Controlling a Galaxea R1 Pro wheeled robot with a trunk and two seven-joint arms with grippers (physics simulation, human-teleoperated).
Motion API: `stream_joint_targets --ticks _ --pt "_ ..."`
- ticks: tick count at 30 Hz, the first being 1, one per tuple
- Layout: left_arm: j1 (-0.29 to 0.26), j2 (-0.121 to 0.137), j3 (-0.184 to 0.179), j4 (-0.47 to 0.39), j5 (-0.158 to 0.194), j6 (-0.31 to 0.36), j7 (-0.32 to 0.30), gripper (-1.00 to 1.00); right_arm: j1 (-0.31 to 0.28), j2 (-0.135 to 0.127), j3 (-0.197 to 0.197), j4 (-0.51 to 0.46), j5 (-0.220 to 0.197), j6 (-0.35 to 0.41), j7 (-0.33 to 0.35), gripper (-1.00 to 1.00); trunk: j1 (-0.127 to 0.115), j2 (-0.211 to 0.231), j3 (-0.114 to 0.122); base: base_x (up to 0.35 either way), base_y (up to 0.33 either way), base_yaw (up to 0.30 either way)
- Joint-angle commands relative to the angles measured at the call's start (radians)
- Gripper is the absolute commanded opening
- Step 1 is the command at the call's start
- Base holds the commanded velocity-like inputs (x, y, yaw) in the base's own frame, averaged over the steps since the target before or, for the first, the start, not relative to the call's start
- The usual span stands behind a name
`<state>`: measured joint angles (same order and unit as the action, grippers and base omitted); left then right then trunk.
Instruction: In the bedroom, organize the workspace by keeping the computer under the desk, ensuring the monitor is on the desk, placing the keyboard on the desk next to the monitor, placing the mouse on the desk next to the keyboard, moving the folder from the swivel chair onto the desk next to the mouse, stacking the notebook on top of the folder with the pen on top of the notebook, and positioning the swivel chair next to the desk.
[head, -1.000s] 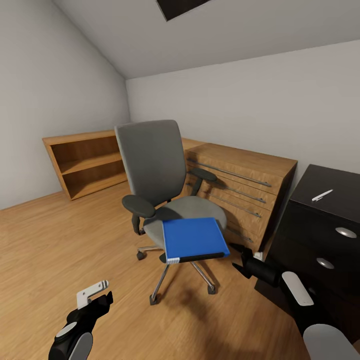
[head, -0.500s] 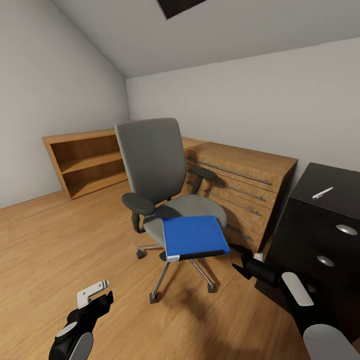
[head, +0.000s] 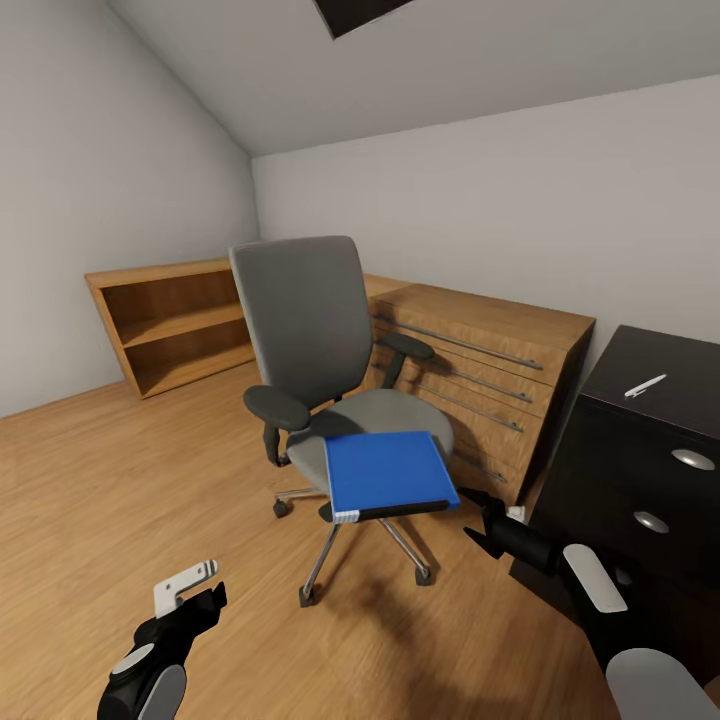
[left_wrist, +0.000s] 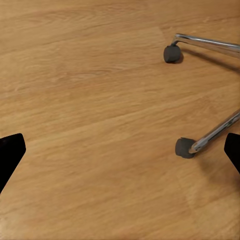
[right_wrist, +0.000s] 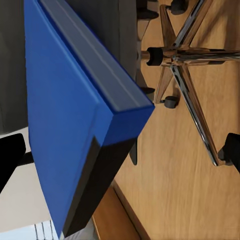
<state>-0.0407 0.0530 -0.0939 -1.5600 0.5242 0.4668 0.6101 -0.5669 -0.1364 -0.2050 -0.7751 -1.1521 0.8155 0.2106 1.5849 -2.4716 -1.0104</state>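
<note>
The grey swivel chair (head: 305, 330) stands mid-room on the wood floor. A blue folder (head: 385, 472) lies flat on the front of its seat, overhanging the edge. My right gripper (head: 471, 514) is open, level with the folder's right corner and just short of it. In the right wrist view the folder (right_wrist: 65, 130) sits between the spread fingertips (right_wrist: 11, 156), untouched. Low at the left, my left gripper (head: 203, 587) hangs open over bare floor, empty, with the chair's castors (left_wrist: 184, 147) ahead of it. A white pen (head: 644, 387) lies on a black cabinet.
The black drawer cabinet (head: 650, 480) stands close at the right, beside my right arm. A wooden dresser (head: 485, 375) sits behind the chair against the wall. An open wooden bookshelf (head: 170, 320) lines the left wall. Bare floor stretches in front of and left of the chair.
My right gripper edged slightly toward the folder's corner a second ago and has held still since. The left arm and the chair have not moved.
</note>
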Motion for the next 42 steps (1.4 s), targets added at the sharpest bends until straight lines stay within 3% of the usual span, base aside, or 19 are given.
stream_joint_targets --ticks 1,42 --pt "-0.001 0.001 -0.002 -0.001 0.008 0.001 0.01 1.0 -0.001 0.001 -0.003 0.0 0.006 0.005 0.006 1.0 0.0 0.0 -0.001 0.0 0.0 0.0" --pt "-0.001 0.002 -0.003 0.0 0.003 0.001 0.01 1.0 -0.001 0.006 -0.004 0.0 0.008 0.004 0.007 1.0 0.0 0.0 -0.001 0.064 0.005 0.0"
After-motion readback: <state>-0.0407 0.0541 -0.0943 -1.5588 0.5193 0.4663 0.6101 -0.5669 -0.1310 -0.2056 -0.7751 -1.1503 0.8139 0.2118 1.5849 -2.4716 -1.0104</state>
